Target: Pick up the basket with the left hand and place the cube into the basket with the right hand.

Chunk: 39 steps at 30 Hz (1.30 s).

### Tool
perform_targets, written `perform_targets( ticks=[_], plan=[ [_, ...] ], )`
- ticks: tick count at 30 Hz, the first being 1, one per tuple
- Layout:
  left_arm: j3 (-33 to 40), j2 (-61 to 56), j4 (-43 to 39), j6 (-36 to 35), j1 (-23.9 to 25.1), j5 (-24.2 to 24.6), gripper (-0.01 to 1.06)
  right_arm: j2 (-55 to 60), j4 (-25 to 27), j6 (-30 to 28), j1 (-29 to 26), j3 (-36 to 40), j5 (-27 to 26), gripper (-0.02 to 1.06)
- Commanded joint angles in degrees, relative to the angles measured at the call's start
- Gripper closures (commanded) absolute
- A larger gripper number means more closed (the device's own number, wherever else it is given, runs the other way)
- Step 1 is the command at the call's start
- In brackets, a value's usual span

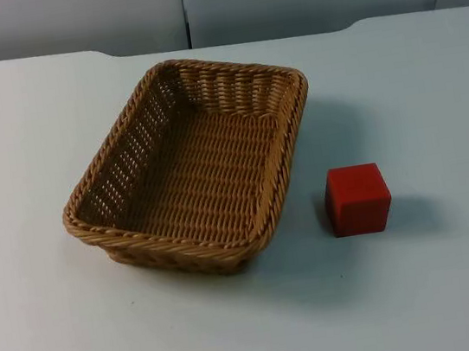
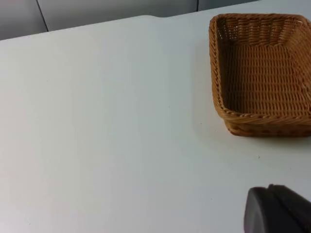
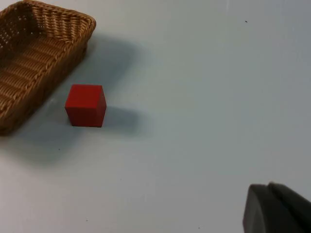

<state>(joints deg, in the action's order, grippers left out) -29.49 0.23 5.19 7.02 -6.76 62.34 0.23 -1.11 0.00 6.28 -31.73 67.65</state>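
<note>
On the tabletop: white tabletop (image 1: 57,340), nothing lifted yet.
Basket: rectangular woven tan wicker basket (image 1: 194,164), empty, resting flat at centre.
Cube: small red cube (image 1: 358,199), just beside the basket's right side, apart from it.
Step in hand: left arm should reach for the basket's near rim and grip it firmly before lifting.
Left gripper: left gripper (image 2: 278,209) well apart from the basket, holding nothing; finger spread cannot be told.
Right gripper: right gripper (image 3: 277,208) waits well apart from the cube, holding nothing; spread cannot be told.

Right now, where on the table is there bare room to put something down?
Bare table lies left of the basket, in front of it, and right of the red cube. The tight spot is the gap between cube and basket.
</note>
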Motion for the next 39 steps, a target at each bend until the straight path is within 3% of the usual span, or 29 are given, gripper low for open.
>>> perform_targets(
  ticks=[1,3,5,7,10,11,13,16,18,21,22,25,26,30,37,39],
  plan=[
    [0.1,-0.2,0.3,-0.7,-0.2,-0.6,1.05,-0.2,0.2,0.0,0.2,0.3,-0.6,1.05],
    [0.0,-0.1,2.3,-4.5,-0.2,-1.4,1.05,-0.2,0.2,0.0,0.2,0.3,-0.6,1.05],
    [-1.0,7.4,11.7,-2.6,-0.2,-3.1,1.05,-0.2,0.2,0.0,0.2,0.3,-0.6,1.05],
    [-1.1,9.6,13.4,-1.8,-0.2,-3.4,1.05,-0.2,0.2,0.0,0.2,0.3,-0.6,1.05],
    [-3.2,25.5,32.0,13.6,-0.2,-5.5,1.05,-0.2,0.2,0.0,0.2,0.3,-0.6,1.05],
    [-3.2,25.5,32.0,13.6,-0.2,-5.5,1.05,-0.2,0.2,0.0,0.2,0.3,-0.6,1.05],
    [-5.1,36.3,39.9,21.0,-0.2,-5.1,1.05,-0.2,0.2,0.0,0.2,0.3,-0.6,1.05],
    [-7.8,50.9,41.1,28.1,-0.2,-5.2,1.0,-0.2,0.0,0.0,0.2,0.3,-0.6,1.05],
    [-8.5,54.7,40.7,28.7,-0.2,-5.6,0.95,-0.2,0.0,0.0,0.2,0.3,-0.6,1.05],
    [-10.2,66.2,40.9,28.8,-0.2,-8.3,0.7,-0.2,0.0,0.0,0.2,0.3,-0.6,1.05],
    [-10.2,66.2,40.9,28.8,-0.2,-8.3,0.7,-0.2,0.0,0.0,0.2,0.3,-0.6,1.05],
    [-10.5,76.1,42.6,24.2,-0.2,-12.5,0.42,-0.2,0.0,0.0,0.2,0.3,-0.6,1.05],
    [-10.5,78.5,43.7,22.0,-0.2,-13.9,0.36,-0.2,0.0,0.0,0.2,0.3,-0.6,1.05],
    [-10.5,85.6,50.0,18.2,-0.2,-16.6,0.36,-0.2,0.0,0.0,0.2,0.3,-0.6,1.05],
    [-10.5,93.0,71.8,24.4,-0.2,-21.4,0.4,-0.2,-0.1,0.0,0.2,0.3,-0.6,1.05],
    [-10.5,93.2,74.1,24.5,-0.2,-22.7,0.41,-0.2,-0.1,0.0,0.2,0.3,-0.6,1.05]
  ],
)
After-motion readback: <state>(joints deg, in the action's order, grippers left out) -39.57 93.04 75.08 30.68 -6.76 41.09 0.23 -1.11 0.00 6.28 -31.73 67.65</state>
